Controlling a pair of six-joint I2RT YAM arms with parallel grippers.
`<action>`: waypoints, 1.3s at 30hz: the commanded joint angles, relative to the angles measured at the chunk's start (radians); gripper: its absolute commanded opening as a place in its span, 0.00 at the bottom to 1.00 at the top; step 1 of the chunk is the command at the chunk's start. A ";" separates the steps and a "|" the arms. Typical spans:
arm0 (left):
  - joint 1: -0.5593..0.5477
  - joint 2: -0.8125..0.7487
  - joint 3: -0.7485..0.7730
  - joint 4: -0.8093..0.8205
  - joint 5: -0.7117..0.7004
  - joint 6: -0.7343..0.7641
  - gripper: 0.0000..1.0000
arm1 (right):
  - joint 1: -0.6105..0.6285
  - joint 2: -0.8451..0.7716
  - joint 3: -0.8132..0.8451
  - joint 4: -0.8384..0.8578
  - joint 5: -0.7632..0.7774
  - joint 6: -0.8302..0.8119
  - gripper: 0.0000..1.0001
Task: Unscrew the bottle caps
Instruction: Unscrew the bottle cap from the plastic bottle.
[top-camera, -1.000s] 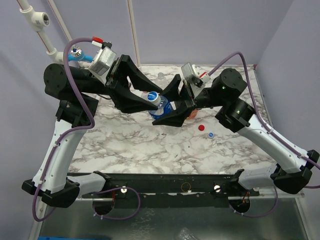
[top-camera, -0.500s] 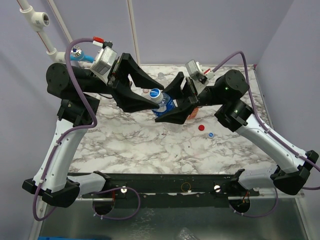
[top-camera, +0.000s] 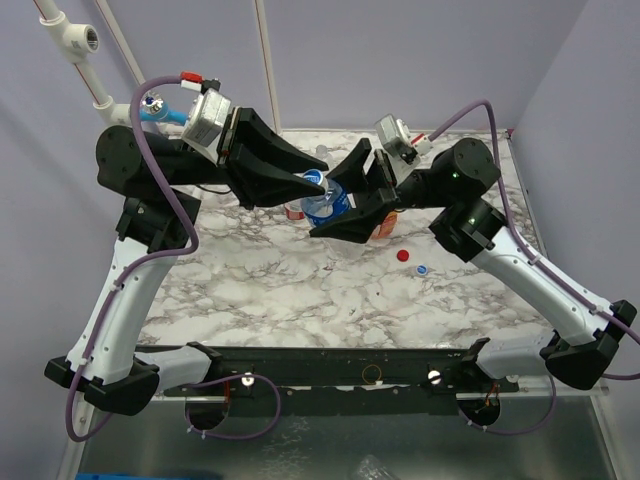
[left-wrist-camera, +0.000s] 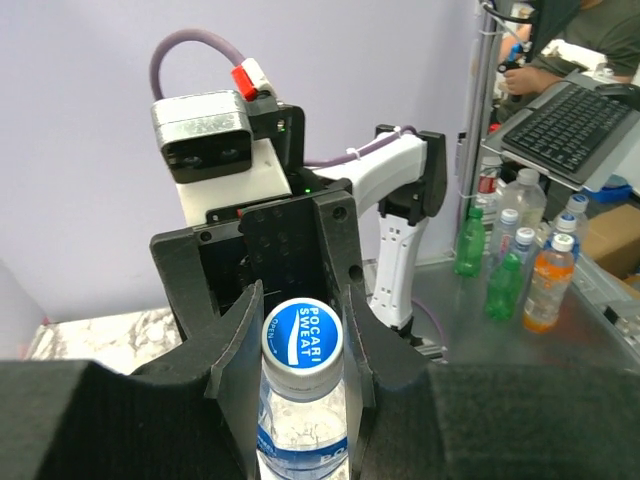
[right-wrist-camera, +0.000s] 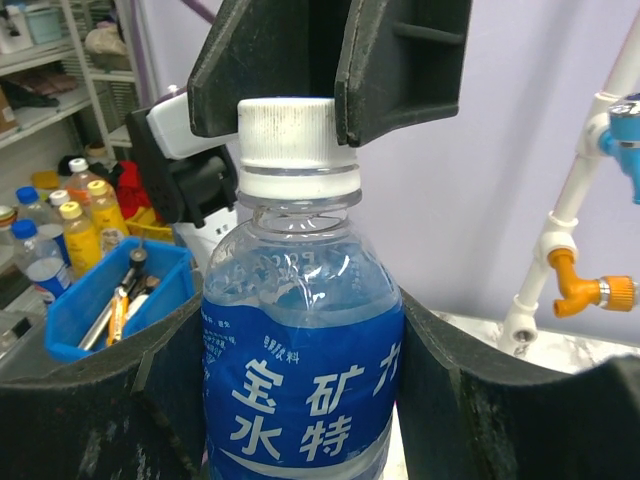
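Seen from above, two arms meet over the marbled counter (top-camera: 250, 290), and at least four bottles and three caps can be counted.

Furthest left, the left gripper (top-camera: 306, 183) is clamped narrowly on the screwed-on cap (left-wrist-camera: 301, 335), white at the sides with a blue-and-white printed top; the left wrist view shows a finger pressed against each side of it. Just below that gripper, a red-labelled bottle (top-camera: 293, 210) stands on the counter, mostly hidden.

Next comes the blue-labelled bottle (right-wrist-camera: 300, 390), lifted off the counter and tilted toward the left arm, its cap on the neck. The plastic is clear; whether it holds any liquid cannot be told. The right gripper (top-camera: 340, 205) holds it around the labelled body, one finger on each side.

Right of that gripper, a squat orange bottle (top-camera: 386, 226) stands on the counter, half covered by the fingers. Further right, two loose caps lie apart from each other on the marble: a red cap (top-camera: 404, 255) and, beside it, a small blue-and-white cap (top-camera: 422, 269).

Off the counter, the right wrist view shows one blue bin (right-wrist-camera: 110, 295) with hand tools in it.
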 joint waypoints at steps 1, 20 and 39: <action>-0.005 -0.030 -0.008 -0.035 -0.057 0.073 0.01 | -0.015 0.015 0.046 -0.062 0.195 -0.071 0.01; -0.003 -0.037 -0.033 -0.201 -0.396 0.213 0.00 | 0.124 0.070 0.128 -0.236 0.832 -0.458 0.00; -0.003 -0.057 -0.078 -0.288 -0.778 0.201 0.39 | 0.360 0.223 0.049 0.287 1.666 -0.926 0.01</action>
